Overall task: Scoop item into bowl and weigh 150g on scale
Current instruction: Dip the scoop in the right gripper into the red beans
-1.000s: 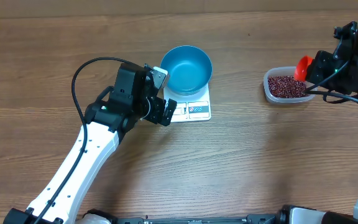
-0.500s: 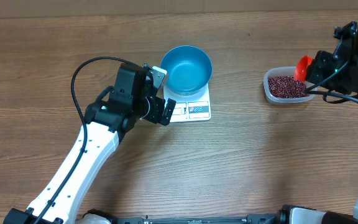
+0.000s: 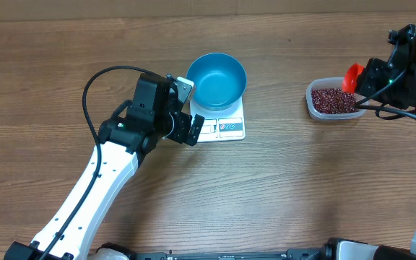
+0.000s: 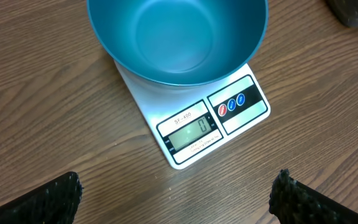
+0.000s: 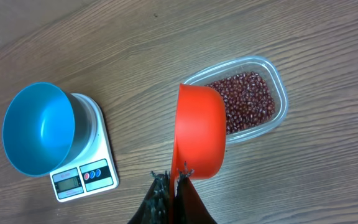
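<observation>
Your left gripper's (image 4: 176, 202) jaws stand wide apart and hold nothing, their knobbly black pads (image 4: 48, 202) in the two lower corners of the left wrist view. Your right gripper's (image 5: 174, 190) jaws are pinched shut on the stem of a glossy orange-red plastic scoop (image 5: 199, 134), which stands on edge at the centre of the right wrist view. Just right of it, the small oval maroon beans (image 5: 247, 102) lie heaped in a clear, round-cornered plastic container (image 5: 280, 93). The deep, smooth blue bowl (image 4: 229, 56) sits on the flat white square scale (image 4: 241, 102) at the top centre of the left wrist view. The scale's display (image 4: 194, 132) reads zero. The scale and the container rest on the wood-grain table (image 3: 302, 188).
</observation>
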### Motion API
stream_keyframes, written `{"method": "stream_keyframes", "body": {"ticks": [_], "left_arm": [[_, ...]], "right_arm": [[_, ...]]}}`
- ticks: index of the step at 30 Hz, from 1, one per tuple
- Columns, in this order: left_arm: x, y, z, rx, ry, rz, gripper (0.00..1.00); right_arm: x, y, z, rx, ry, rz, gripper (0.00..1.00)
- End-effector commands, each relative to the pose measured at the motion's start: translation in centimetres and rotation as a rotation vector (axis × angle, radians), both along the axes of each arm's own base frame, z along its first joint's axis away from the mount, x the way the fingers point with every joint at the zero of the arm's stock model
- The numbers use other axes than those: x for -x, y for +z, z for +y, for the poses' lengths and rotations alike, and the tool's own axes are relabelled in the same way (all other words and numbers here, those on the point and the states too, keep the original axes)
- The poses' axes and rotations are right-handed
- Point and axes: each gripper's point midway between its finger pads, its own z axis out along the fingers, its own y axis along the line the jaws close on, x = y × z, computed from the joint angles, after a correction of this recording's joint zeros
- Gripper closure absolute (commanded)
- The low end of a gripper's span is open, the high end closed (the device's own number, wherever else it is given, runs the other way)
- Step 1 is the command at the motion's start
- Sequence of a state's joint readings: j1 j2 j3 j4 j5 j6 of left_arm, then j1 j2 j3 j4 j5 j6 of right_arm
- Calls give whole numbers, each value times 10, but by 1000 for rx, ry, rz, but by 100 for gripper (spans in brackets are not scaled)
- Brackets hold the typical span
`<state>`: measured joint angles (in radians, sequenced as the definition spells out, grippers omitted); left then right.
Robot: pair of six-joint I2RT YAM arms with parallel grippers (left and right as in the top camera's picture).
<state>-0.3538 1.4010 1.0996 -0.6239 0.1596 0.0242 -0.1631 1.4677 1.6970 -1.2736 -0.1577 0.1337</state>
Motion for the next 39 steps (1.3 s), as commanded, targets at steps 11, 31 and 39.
{"method": "stream_keyframes", "body": {"ticks": [11, 31, 39], "left_arm": [[1, 0, -1, -5, 4, -2, 1], [1, 0, -1, -5, 4, -2, 0], [1, 0, -1, -5, 4, -2, 0]], "right_arm": [[-2, 2, -14, 125, 45, -9, 96], [-49, -97, -35, 197, 180, 215, 96], [-47, -135, -64, 98, 120, 308, 96]]}}
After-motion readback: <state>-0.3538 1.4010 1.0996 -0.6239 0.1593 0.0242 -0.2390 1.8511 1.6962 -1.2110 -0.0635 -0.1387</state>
